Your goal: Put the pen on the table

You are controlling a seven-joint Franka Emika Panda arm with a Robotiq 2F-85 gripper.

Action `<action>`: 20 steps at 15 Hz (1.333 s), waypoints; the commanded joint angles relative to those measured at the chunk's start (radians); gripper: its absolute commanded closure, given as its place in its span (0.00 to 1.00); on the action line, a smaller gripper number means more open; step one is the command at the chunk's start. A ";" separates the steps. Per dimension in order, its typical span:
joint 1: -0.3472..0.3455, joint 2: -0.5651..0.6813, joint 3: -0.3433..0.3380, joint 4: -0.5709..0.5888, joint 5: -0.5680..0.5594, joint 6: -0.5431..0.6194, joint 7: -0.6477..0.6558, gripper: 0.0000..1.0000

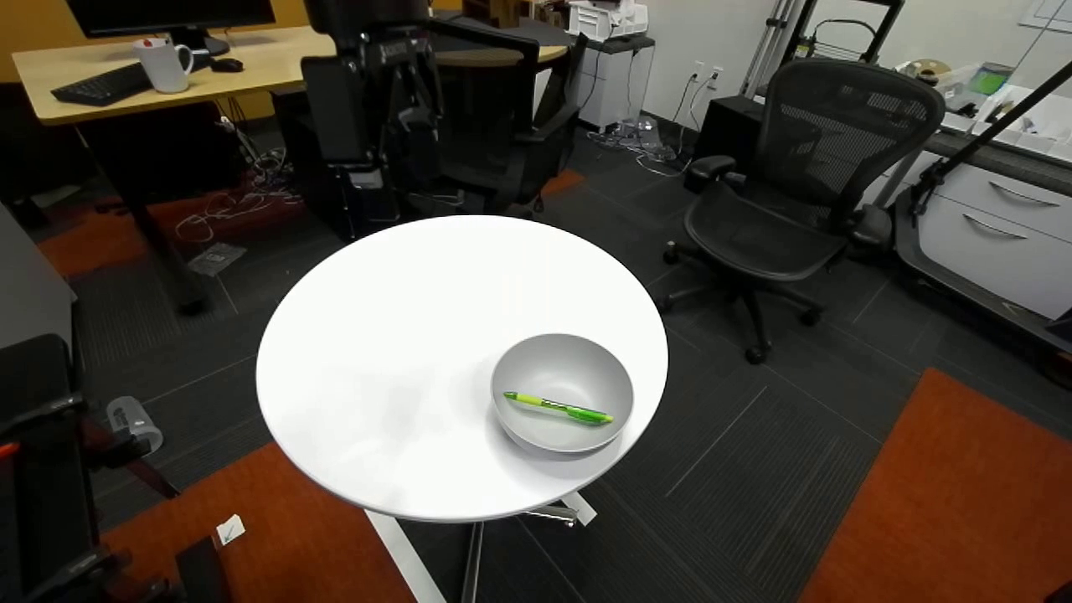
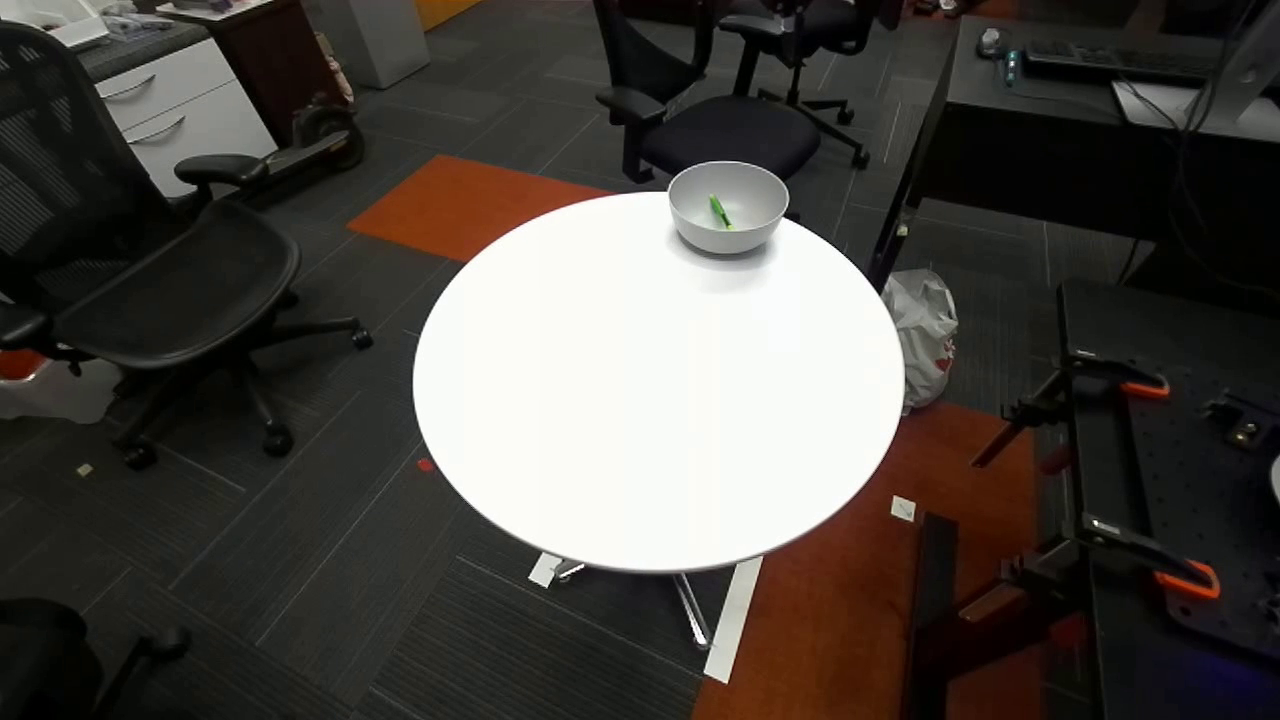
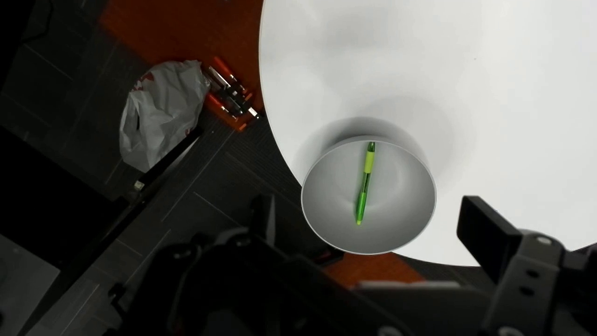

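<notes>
The bright green pen [image 1: 559,408] lies inside a grey bowl [image 1: 578,362], resting along its inner surface. Pen [image 2: 720,212] and bowl [image 2: 712,240] also show in the exterior view here. The bowl stands near the edge of the round white table [image 1: 394,335], whose top also shows here [image 2: 650,380]. In the wrist view, my gripper [image 3: 375,224] is open and empty, its fingers wide apart on either side of the bowl [image 3: 406,219] in the picture. The pen [image 3: 365,182] shows between them. In an exterior view, my dark arm end [image 1: 377,100] hangs beyond the table's far edge, away from the bowl.
A black mesh chair [image 1: 804,176] stands beside the table. A wooden desk [image 1: 268,63] holds a mug [image 1: 163,65] and keyboard. Another chair [image 2: 730,135] stands behind the bowl. A plastic bag [image 2: 920,335] lies on the floor. A black bench with orange clamps [image 2: 1150,480] is nearby.
</notes>
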 commanded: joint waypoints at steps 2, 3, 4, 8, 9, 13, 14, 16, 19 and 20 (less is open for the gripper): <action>0.013 0.056 -0.022 0.026 0.009 0.024 0.014 0.00; 0.011 0.083 -0.026 0.036 0.013 0.031 0.016 0.00; 0.011 0.109 -0.032 0.046 0.024 0.040 0.011 0.00; 0.017 0.239 -0.068 0.099 0.017 0.096 0.047 0.00; 0.018 0.272 -0.076 0.116 0.032 0.108 0.039 0.00; 0.030 0.396 -0.118 0.187 0.035 0.162 0.068 0.00; 0.031 0.424 -0.128 0.205 0.041 0.175 0.068 0.00; 0.034 0.471 -0.144 0.240 0.055 0.193 0.064 0.00; 0.035 0.537 -0.159 0.295 0.087 0.192 0.058 0.00; 0.035 0.556 -0.161 0.311 0.096 0.193 0.056 0.00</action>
